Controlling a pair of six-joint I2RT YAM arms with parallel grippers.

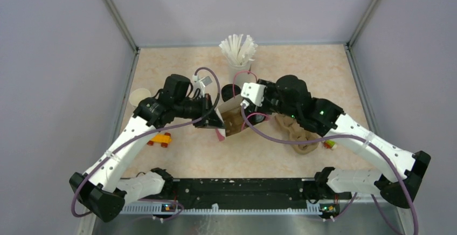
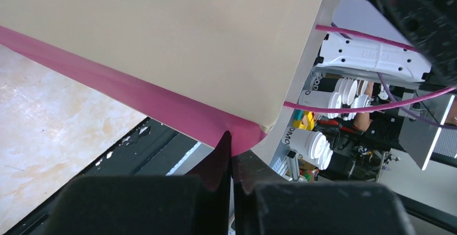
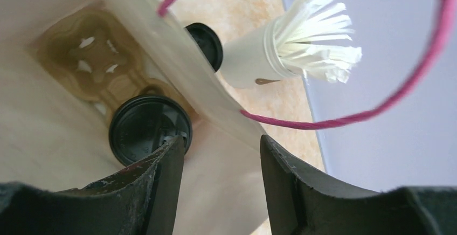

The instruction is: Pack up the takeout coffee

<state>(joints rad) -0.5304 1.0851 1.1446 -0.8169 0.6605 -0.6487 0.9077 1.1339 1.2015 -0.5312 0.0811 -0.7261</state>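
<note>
left gripper (image 2: pixel 231 157) clenched on bag (image 2: pixel 161 46) edge | right gripper (image 3: pixel 221 140) released, over bag mouth | takeout coffee (image 3: pixel 148 130) inside bag, seated in carrier (image 3: pixel 91 62) | risk: finger snags lid on exit, tipping cup; pinch slips, bag collapses

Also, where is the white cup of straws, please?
Top view: the white paper cup of white straws stands far centre, just behind the cream paper bag.

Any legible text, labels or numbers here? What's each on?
"OMO", partly cut off: white cups in the background.
Pink lettering on paper bag: cropped, unreadable.
Embossing on coffee lid: too faint to read.
Mark on white arm cover: blurred.
</note>
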